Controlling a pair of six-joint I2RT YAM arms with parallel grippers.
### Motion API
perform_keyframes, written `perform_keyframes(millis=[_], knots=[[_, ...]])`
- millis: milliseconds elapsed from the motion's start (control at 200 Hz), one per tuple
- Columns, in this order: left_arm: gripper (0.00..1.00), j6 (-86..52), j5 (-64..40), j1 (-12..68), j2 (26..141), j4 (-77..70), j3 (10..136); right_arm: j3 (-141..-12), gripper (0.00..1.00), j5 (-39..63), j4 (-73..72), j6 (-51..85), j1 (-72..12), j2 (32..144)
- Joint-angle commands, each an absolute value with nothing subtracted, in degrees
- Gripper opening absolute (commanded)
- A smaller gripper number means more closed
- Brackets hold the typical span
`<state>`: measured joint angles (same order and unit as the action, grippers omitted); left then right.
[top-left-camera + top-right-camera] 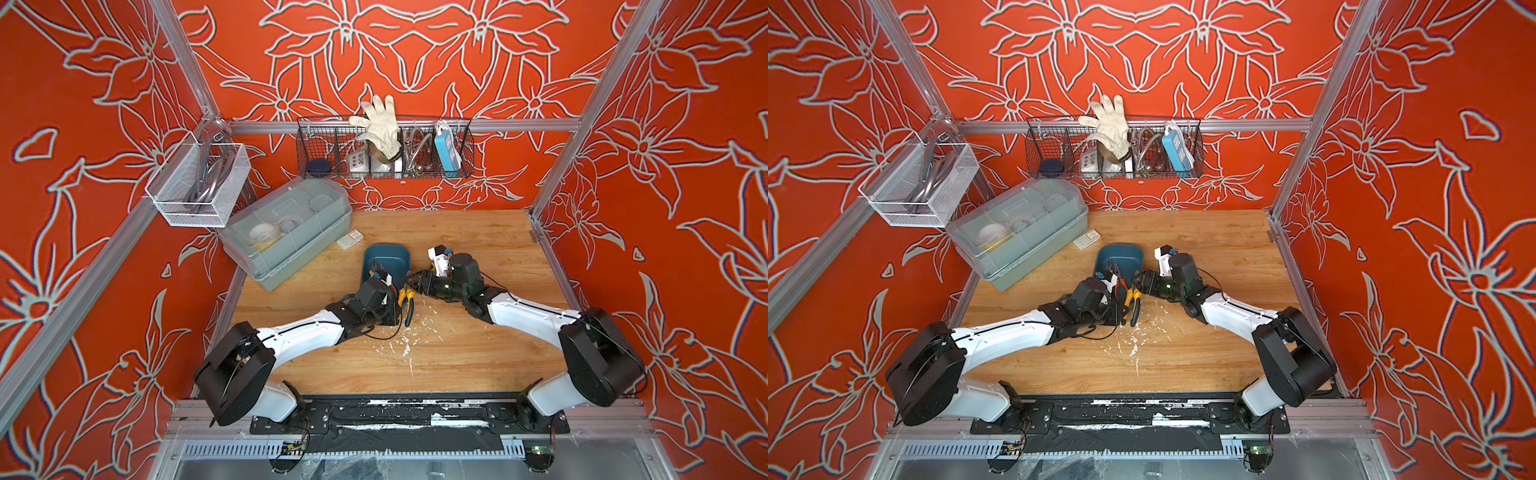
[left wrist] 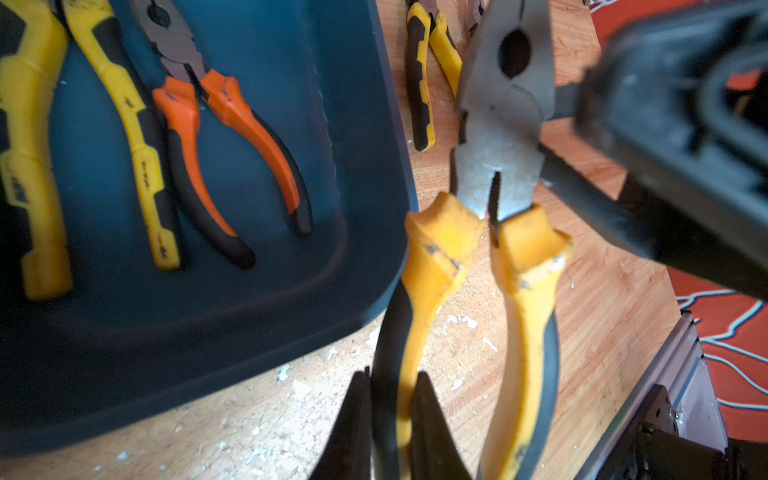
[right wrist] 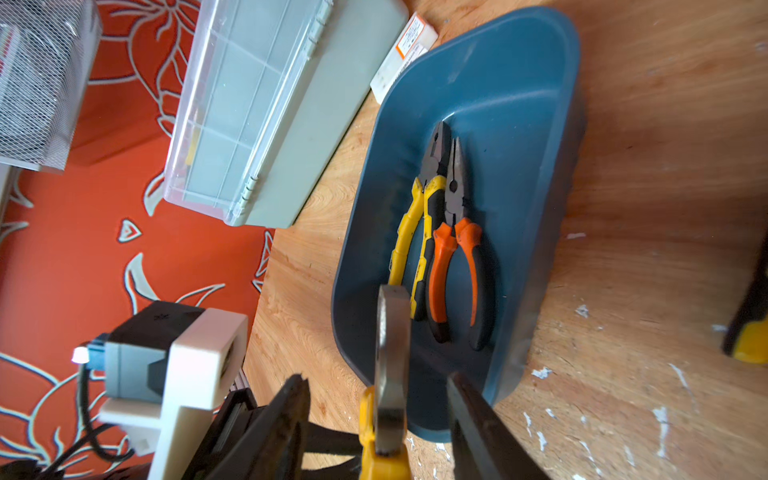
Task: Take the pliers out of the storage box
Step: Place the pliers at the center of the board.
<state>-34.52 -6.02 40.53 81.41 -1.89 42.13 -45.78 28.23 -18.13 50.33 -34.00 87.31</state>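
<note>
Left claw (image 2: 390, 384) pinches pliers (image 2: 498, 137) handle; right claw (image 3: 378, 378), spread, straddles their head.

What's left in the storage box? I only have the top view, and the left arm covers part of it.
Observer: The right wrist view shows two in the storage box: yellow-and-black pliers and orange-and-black pliers, lying side by side.
Operator: How is the left gripper holding its pair?
Observer: In the left wrist view, the left gripper is shut on one handle only of the held pliers. The other handle is free.
Operator: Has the right gripper closed on it?
Observer: No. In the right wrist view, the right gripper is open, with its jaws on either side of the head and a gap on both sides.
</note>
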Motion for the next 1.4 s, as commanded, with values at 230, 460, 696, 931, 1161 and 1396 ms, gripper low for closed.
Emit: perform_keyframes(millis=[230, 460, 696, 931, 1161, 1396], knots=[[0.0, -34.05, -5.98, 40.87, 80.05, -4.84, 43.86, -46.76, 0.48, 26.93, -19.58, 50.49, -36.04, 90.3], [0.0, -34.04, -5.8, 40.87, 79.9, -4.72, 43.86, -46.58, 0.43, 26.98, -19.42, 50.17, -36.13, 90.29], [0.0, -33.75, -5.11, 40.87, 79.55, -4.22, 43.94, -46.54, 0.42, 27.9, -18.74, 49.62, -36.13, 90.47], [0.0, -33.76, -5.01, 40.91, 79.75, -4.22, 43.9, -46.5, 0.39, 28.35, -18.2, 49.09, -36.13, 90.55], [0.0, -33.79, -4.88, 40.87, 79.89, -4.09, 43.95, -46.98, 0.21, 28.66, -16.9, 48.35, -36.12, 90.77], [0.0, -33.24, -5.91, 40.9, 79.85, -4.68, 43.95, -48.27, 0.0, 27.43, -13.54, 47.19, -36.12, 90.75]])
